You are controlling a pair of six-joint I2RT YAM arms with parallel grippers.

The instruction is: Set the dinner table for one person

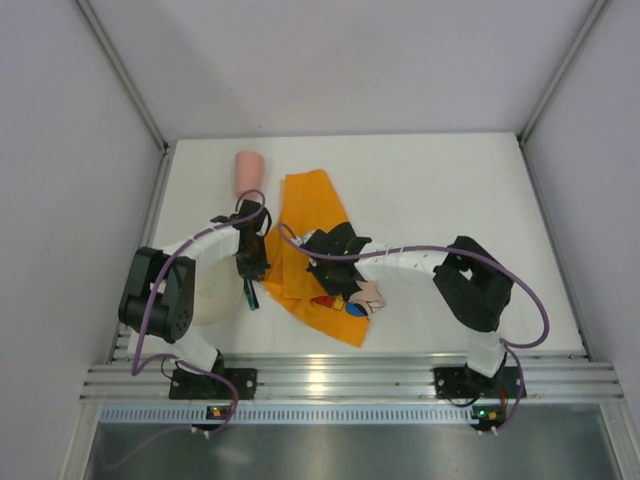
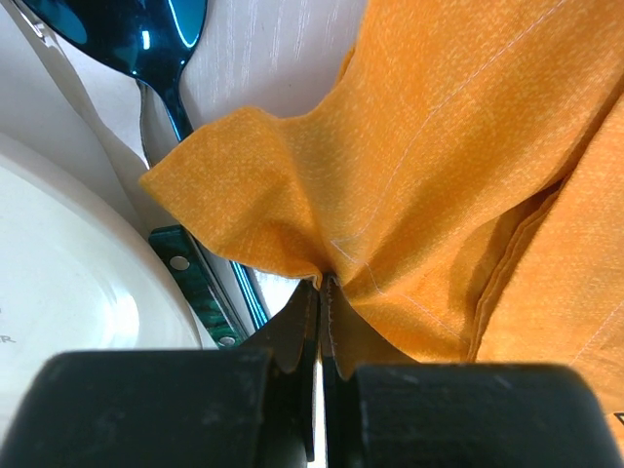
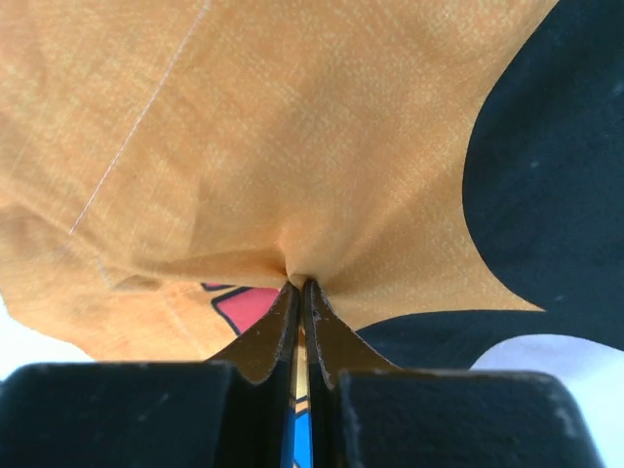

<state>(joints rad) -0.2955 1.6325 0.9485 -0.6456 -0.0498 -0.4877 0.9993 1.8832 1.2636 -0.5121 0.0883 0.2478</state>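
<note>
Table (image 1: pixel 450 190) first: its white top fills the middle of the overhead view, and everything on it is bunched around the centre, slightly to the left. Your orange cloth (image 1: pixel 312 205) lies rumpled and slanted across the middle, with its printed end toward the near edge. Both arms have hold of it. The left gripper (image 2: pixel 320 285) is pinching a fold at the cloth's left edge, and the right gripper (image 3: pixel 297 285) is nipping a pucker beside the black print. Each bite looks thin, so if you pull them apart, one may slip out or the cloth may spread crooked. The plate (image 2: pixel 58 292) lies just left of the left pinch. The pink cup (image 1: pixel 248 172) sits near the cloth's far end. Between plate and cloth lie the spoon (image 2: pixel 146 39) and a green handle (image 2: pixel 193 278), which seems to run under the cloth's edge, so dragging could sweep them.
</note>
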